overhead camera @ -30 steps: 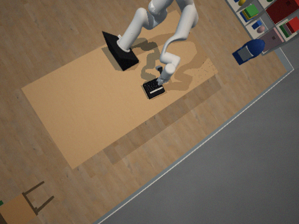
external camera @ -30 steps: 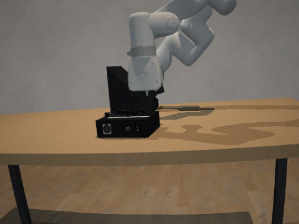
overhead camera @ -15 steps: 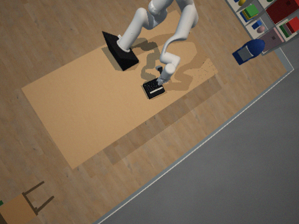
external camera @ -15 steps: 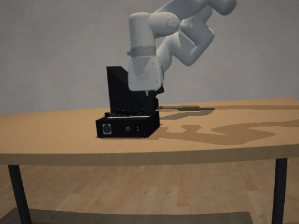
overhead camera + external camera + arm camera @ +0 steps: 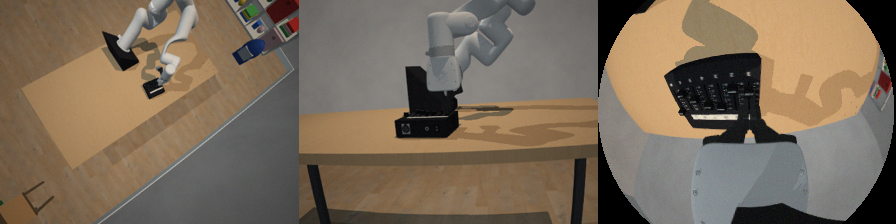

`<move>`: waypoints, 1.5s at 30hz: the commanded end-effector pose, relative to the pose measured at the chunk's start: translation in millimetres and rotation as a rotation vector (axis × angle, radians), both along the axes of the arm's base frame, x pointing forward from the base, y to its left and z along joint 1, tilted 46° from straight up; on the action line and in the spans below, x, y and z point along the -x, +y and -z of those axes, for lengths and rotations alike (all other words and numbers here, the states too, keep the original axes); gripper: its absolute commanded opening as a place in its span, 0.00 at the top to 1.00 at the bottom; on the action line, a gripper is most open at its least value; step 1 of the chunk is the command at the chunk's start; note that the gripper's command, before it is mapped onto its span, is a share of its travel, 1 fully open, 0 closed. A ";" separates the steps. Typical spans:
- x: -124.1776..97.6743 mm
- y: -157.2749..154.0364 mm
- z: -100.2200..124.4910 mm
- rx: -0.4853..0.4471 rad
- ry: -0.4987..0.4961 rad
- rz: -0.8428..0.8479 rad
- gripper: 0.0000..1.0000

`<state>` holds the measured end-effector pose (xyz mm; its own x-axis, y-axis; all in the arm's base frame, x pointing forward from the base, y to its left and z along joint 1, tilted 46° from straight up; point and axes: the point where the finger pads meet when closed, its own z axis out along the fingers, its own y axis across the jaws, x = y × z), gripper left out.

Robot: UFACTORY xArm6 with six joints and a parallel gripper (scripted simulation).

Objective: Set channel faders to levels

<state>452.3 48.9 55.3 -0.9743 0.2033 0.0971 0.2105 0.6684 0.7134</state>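
The black lighting desk point(image 5: 153, 88) stands on its feet on the tan table; it also shows in the side view point(image 5: 426, 124) and in the wrist view point(image 5: 719, 90). Several small fader caps sit in a row on its top, with a white tape strip point(image 5: 715, 116) along one edge. The written levels are too small to read. My gripper point(image 5: 749, 104) is shut, its fingertips together and pointing down over the faders at the desk's right end. Whether the tips touch a cap I cannot tell. In the side view the gripper point(image 5: 446, 102) stands right over the desk's top.
The arm's black base block point(image 5: 120, 51) stands on the table behind the desk. A blue object point(image 5: 248, 51) and shelves with coloured items point(image 5: 267, 18) stand off the table at the far right. A small wooden table point(image 5: 18, 207) is at the lower left.
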 end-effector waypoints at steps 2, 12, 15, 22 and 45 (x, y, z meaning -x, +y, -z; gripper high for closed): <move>-2.3 -1.2 -0.8 0.001 -0.003 0.002 1.00; -1.8 -5.3 -4.8 0.001 -0.003 0.002 1.00; -1.2 -10.7 -10.1 0.001 -0.003 0.002 1.00; 0.5 -25.3 -24.2 0.001 -0.003 0.002 1.00; 1.1 -29.8 -28.5 0.001 -0.001 0.003 1.00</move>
